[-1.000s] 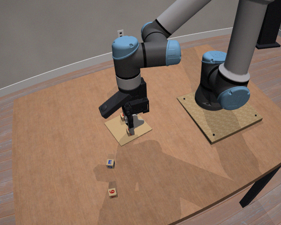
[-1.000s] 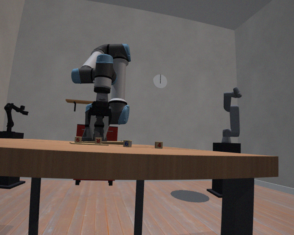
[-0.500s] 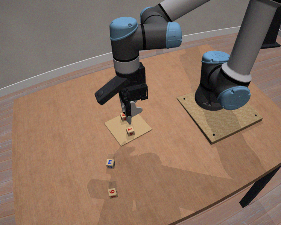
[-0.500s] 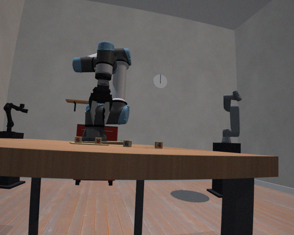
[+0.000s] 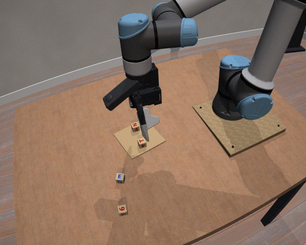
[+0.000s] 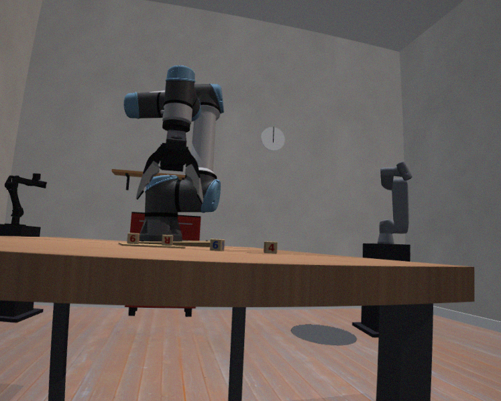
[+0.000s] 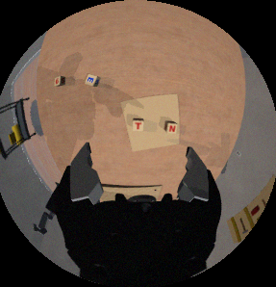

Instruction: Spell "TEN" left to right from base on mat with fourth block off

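My gripper point(image 7: 139, 145) point(image 6: 169, 200) is open and empty, raised above the robot's side of the mat point(image 5: 156, 139) point(image 7: 160, 103). The T block point(image 5: 141, 142) point(image 7: 138, 125) stands on the mat, its letter upright in the wrist view. The N block point(image 5: 135, 127) point(image 7: 172, 128) stands on the mat to its right, tilted slightly, with a gap about two blocks wide between them. The E block point(image 5: 120, 178) point(image 7: 91, 80) lies off the mat on the table, E up, turned differently from the T. The fourth block point(image 5: 122, 210) point(image 7: 60, 81) shows a red 6 on top, farther off the mat.
The robot's base stands on a wooden board point(image 5: 227, 146) on the base side of the mat. The E block and the fourth block are well apart, to the left of the mat in the wrist view. The arm's shadows fall across the table.
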### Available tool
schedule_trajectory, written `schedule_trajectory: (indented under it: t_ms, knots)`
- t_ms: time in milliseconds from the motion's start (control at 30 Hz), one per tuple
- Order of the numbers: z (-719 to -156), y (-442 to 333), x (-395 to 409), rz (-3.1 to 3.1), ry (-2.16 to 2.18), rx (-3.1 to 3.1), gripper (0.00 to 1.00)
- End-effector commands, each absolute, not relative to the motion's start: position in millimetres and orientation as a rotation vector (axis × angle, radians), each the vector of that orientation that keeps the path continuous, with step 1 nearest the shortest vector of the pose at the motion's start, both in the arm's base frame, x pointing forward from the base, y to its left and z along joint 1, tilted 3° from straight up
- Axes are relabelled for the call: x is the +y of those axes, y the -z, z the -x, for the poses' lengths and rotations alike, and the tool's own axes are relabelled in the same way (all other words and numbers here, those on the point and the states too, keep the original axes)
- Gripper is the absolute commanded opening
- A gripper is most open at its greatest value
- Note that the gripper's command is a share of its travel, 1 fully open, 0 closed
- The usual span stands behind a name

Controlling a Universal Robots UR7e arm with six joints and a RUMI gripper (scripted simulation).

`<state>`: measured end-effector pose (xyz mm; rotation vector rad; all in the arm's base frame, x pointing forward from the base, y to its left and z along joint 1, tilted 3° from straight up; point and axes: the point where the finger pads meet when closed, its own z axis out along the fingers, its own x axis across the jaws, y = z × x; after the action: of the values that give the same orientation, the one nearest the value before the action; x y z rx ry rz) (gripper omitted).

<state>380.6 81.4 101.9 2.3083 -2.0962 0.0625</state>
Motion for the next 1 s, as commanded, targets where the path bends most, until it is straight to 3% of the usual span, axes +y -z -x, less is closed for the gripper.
schedule_trajectory:
  t_ms: [0,467,967]
  knots:
    - [-381.0,-103.3,81.7,-2.309,-0.065,-2.095,1.00]
    - [-385.6,-103.8,85.0,-2.296,-0.066,-2.111,1.00]
    - [-447.2,-100.4,149.0,-2.022,-0.070,-2.383,1.00]
